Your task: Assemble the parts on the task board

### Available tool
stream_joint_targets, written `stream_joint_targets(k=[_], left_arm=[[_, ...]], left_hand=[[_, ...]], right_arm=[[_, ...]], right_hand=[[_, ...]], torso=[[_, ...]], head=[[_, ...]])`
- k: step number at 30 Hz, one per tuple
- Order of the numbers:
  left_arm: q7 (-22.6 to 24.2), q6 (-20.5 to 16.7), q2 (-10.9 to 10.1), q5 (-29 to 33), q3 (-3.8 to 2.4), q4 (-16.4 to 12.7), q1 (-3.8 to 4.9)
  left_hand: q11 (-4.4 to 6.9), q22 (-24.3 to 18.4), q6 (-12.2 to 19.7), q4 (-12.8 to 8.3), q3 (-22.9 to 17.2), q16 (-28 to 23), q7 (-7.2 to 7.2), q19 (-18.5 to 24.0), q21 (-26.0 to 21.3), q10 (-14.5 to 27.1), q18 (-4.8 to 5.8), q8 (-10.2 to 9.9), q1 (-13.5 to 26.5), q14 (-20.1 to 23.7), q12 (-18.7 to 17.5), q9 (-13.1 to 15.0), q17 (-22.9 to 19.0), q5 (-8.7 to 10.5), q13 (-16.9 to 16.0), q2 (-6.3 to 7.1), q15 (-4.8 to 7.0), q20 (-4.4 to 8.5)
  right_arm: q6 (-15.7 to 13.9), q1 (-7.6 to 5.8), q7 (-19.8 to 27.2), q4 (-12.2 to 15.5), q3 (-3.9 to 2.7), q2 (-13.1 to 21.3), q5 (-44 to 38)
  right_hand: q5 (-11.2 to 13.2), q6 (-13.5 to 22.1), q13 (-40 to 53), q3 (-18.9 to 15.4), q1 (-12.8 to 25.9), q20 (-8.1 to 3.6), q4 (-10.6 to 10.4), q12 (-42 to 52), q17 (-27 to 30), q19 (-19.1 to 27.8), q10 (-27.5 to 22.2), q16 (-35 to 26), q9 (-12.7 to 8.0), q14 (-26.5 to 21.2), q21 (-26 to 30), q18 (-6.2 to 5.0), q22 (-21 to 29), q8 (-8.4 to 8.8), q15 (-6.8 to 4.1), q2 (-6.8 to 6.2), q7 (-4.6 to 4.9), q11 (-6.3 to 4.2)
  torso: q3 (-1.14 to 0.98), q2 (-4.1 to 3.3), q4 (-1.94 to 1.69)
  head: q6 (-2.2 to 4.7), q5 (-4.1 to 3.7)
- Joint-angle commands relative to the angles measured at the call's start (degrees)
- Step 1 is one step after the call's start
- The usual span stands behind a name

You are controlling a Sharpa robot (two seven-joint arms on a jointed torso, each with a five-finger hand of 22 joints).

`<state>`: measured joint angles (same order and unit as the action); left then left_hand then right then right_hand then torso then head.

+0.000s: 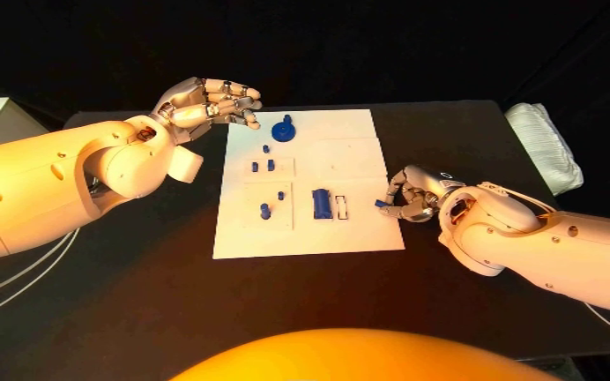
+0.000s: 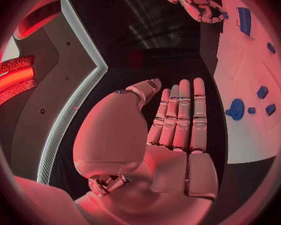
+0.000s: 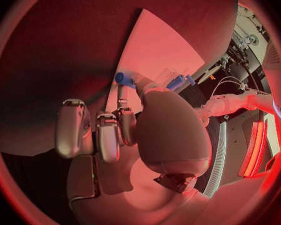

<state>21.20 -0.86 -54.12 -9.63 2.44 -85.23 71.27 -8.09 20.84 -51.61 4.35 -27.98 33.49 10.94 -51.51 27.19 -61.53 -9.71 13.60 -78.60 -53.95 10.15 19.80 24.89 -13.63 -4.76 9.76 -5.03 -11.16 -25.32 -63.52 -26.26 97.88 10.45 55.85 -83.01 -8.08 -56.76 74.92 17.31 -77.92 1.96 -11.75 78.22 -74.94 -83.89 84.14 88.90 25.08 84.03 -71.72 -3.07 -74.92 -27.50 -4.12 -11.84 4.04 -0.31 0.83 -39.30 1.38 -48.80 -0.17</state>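
Dim room, black backdrop. Warm orange light falls on the white arms from the near side; the task board point(image 1: 309, 183) stays bright against the dark tabletop point(image 1: 152, 284). Both wrist views glow red, bent at their rims, near surfaces soft.

One white task board point(image 1: 333, 213) lies on the black surface point(image 1: 152, 293). I count about eight small blue parts point(image 1: 322, 204) on it, one a round piece point(image 1: 284, 130). Two silver hands: left hand point(image 1: 210, 103), right hand point(image 1: 413, 194). One white bundle point(image 1: 544, 145).
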Motion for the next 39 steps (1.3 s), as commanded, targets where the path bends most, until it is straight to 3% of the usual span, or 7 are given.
stream_joint_targets(k=[1,7,8,12,26,32,39], left_arm=[[0.44,1.16,-0.06,0.27,-0.03,-0.16,0.01],[0.37,1.1,-0.22,0.27,-0.03,-0.18,0.01],[0.36,1.1,-0.23,0.27,-0.03,-0.19,0.01],[0.35,1.11,-0.21,0.27,-0.03,-0.19,0.01],[0.32,1.07,-0.25,0.27,-0.03,-0.18,0.01],[0.27,1.15,-0.17,0.27,-0.03,-0.12,0.01],[0.19,1.19,-0.13,0.27,-0.03,-0.17,0.01]], left_hand=[[-0.15,-0.12,-0.08,0.41,0.02,-0.26,0.23,-0.4,-0.35,0.07,-0.68,-0.2,0.45,0.14,-0.32,-0.03,0.12,-0.15,-0.06,-0.1,-0.4,-0.03],[-0.15,-0.12,-0.08,0.41,0.02,-0.26,0.23,-0.4,-0.35,0.07,-0.68,-0.2,0.45,0.14,-0.32,-0.03,0.12,-0.15,-0.06,-0.1,-0.4,-0.03],[-0.15,-0.12,-0.08,0.41,0.02,-0.26,0.23,-0.4,-0.35,0.07,-0.68,-0.2,0.45,0.14,-0.32,-0.03,0.12,-0.15,-0.06,-0.1,-0.4,-0.03],[-0.15,-0.17,-0.08,0.44,-0.01,-0.27,0.24,-0.45,-0.42,0.08,-0.68,-0.2,0.43,0.14,-0.33,-0.02,0.15,-0.16,-0.06,-0.15,-0.4,-0.03],[-0.15,-0.17,-0.08,0.44,-0.01,-0.27,0.24,-0.45,-0.42,0.08,-0.68,-0.2,0.43,0.14,-0.33,-0.02,0.15,-0.16,-0.06,-0.15,-0.4,-0.03],[-0.15,-0.25,-0.09,0.52,-0.05,-0.3,0.25,-0.52,-0.52,0.08,-0.68,-0.2,0.42,0.14,-0.33,-0.02,0.22,-0.17,-0.08,-0.24,-0.4,-0.04],[-0.15,-0.29,-0.1,0.55,-0.08,-0.31,0.24,-0.56,-0.57,0.08,-0.69,-0.2,0.4,0.14,-0.34,-0.02,0.25,-0.18,-0.08,-0.31,-0.4,-0.04]], right_arm=[[3.62,0.26,-0.84,-0.82,0.15,-0.38,-3.55],[6.23,0.53,-0.99,-1.21,0.16,-0.82,-6.07],[6.44,0.55,-0.99,-1.16,0.16,-0.86,-6.29],[6.35,0.61,-1.01,-0.7,0.17,-1.0,-6.72],[-1.01,-0.32,-0.29,2.42,0.07,-0.66,-2.7],[-4.97,-1.67,1.14,3.96,-0.03,-1.42,0.95],[-4.84,-2.32,0.56,3.93,-0.08,-3.61,4.06]], right_hand=[[-0.28,-0.12,7.81,1.91,-1.76,-0.18,1.14,-0.58,-12.43,-3.15,-0.47,-0.52,-0.53,5.32,0.67,-0.12,-9.72,0.63,-0.04,-0.58,-0.01,-0.04],[-2.98,-0.31,7.35,6.86,-3.6,0.12,3.71,-1.55,-12.14,-3.02,-1.08,-0.76,-1.4,5.23,1.43,-0.21,-9.59,1.57,0.32,-1.82,0.61,0.43],[-5.82,-0.63,7.29,9.5,-3.64,0.24,4.88,-1.72,-12.13,-3.03,-1.19,-0.8,-1.68,5.22,1.53,-0.22,-9.61,1.85,0.48,-2.2,0.87,0.61],[-7.31,-0.97,7.3,11.45,-2.36,0.32,5.54,-1.73,-12.17,-3.06,-1.14,-0.79,-1.78,5.23,1.51,-0.21,-9.68,1.89,0.54,-2.58,0.9,0.61],[-17.53,-1.27,8.13,14.58,6.13,-0.35,5.09,-0.27,-13.18,-3.71,0.35,-0.16,-0.29,5.51,-0.82,0.16,-10.55,0.04,-0.34,-1.04,-0.45,-0.44],[-17.87,-1.29,8.56,14.73,7.81,-0.55,4.94,0.48,-13.59,-4.09,0.96,0.12,0.24,5.62,-2.73,0.48,-11.11,-0.59,-0.56,-0.67,-0.74,-0.7],[-14.74,-1.34,9.04,14.08,10.81,-0.7,4.07,1.18,-13.82,-4.17,1.41,0.27,0.54,5.68,-2.93,0.52,-11.26,-0.93,-0.68,-1.13,-0.94,-0.85]], torso=[[-0.06,0.02,-0.06],[-0.09,-0.01,0.04],[-0.08,0.01,0.06],[-0.07,0.07,0.09],[-0.01,0.07,0.06],[-0.04,0.09,0.06],[0.02,0.02,0.01]], head=[[-0.18,0.06],[-0.33,0.16],[-0.4,0.19],[-0.35,0.25],[-0.4,0.33],[-0.39,0.63],[-0.33,0.37]])
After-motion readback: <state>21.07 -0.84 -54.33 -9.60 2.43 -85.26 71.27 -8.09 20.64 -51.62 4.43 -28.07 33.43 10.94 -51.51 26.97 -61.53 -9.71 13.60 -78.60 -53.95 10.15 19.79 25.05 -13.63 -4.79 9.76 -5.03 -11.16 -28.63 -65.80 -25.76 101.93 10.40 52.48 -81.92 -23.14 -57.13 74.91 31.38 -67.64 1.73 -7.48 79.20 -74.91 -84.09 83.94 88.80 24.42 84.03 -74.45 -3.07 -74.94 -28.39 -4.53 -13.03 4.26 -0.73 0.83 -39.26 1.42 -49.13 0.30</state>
